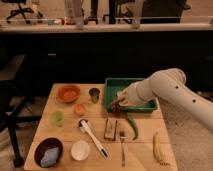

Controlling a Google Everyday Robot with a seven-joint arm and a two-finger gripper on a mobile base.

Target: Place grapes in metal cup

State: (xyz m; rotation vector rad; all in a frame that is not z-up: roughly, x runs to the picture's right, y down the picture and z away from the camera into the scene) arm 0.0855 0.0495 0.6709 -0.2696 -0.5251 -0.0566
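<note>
The gripper (119,101) is closed on the grapes (115,105), over the tray's (131,80) left edge. Carrying them to the metal cup (94,94) nearby on the desk (142,155) and releasing them is what remains.

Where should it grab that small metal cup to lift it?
By the rim, from above: the metal cup stands upright, mouth open, with the orange bowl and green tray close on either side. The tool, shut on what looks like the grapes, is by the tray's left edge.
</note>
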